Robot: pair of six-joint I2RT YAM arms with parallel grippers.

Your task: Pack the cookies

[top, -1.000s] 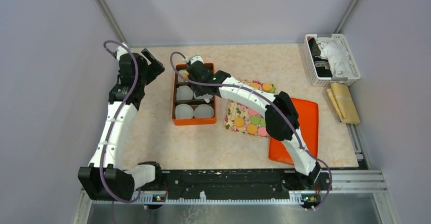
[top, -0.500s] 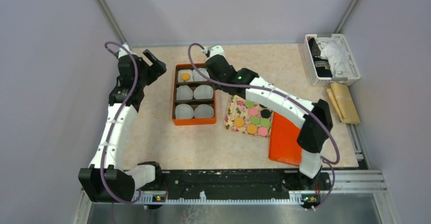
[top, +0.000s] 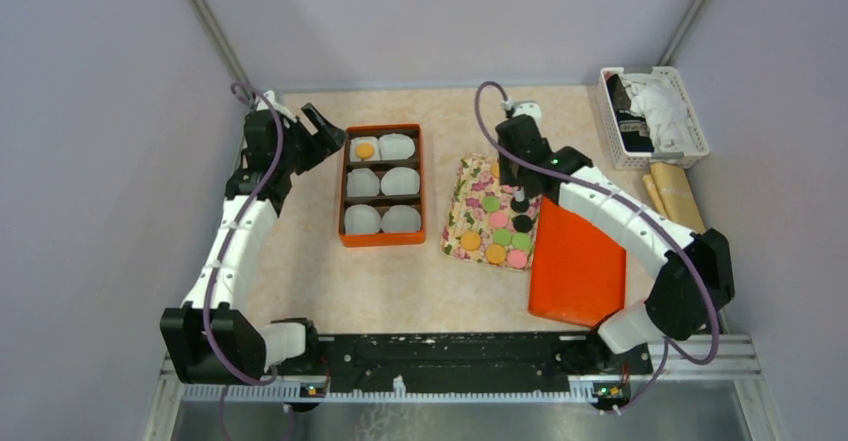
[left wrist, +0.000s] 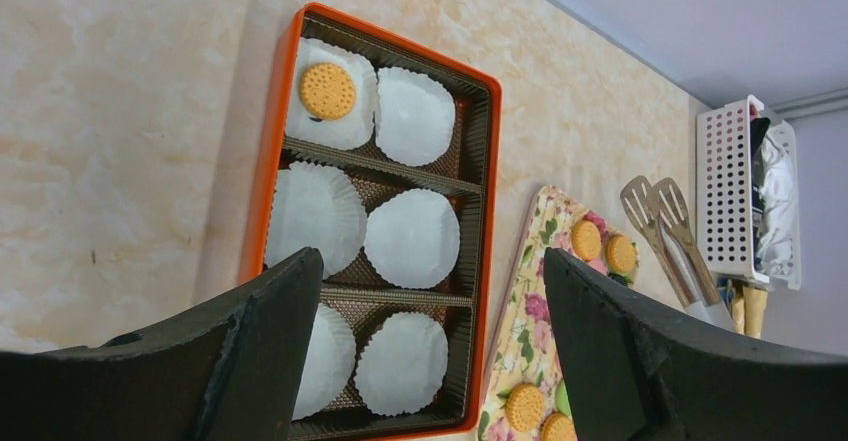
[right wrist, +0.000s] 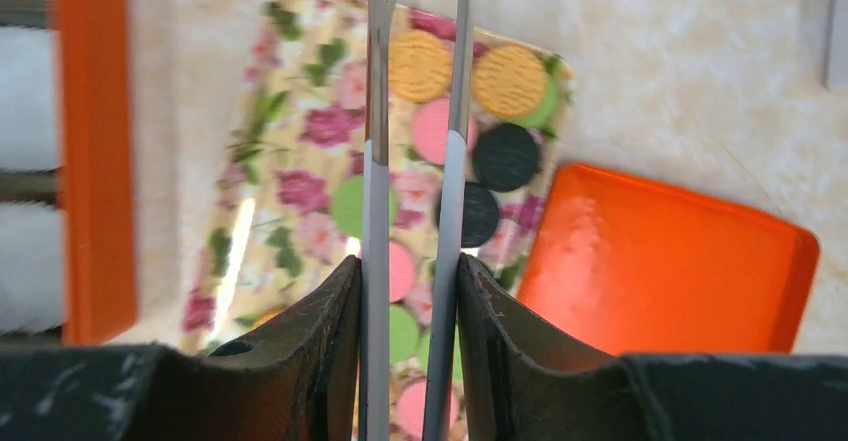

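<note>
Several cookies, orange, pink, green and black, lie on a floral tray. One orange cookie sits in the far left paper cup of the orange box. My right gripper hovers over the tray's far end, shut on metal tongs. The tong tips reach over the orange cookies and show nothing between them. My left gripper stands open beside the box's far left corner, holding nothing. The left wrist view looks down on the box and the cookie in its cup.
The other white paper cups in the box hold nothing. An orange lid lies right of the tray. At the far right stand a white basket and tan packets.
My right arm swung with the tongs from over the box to over the floral tray, leaving an orange cookie in the far left cup. My left gripper shifted slightly toward the box.
</note>
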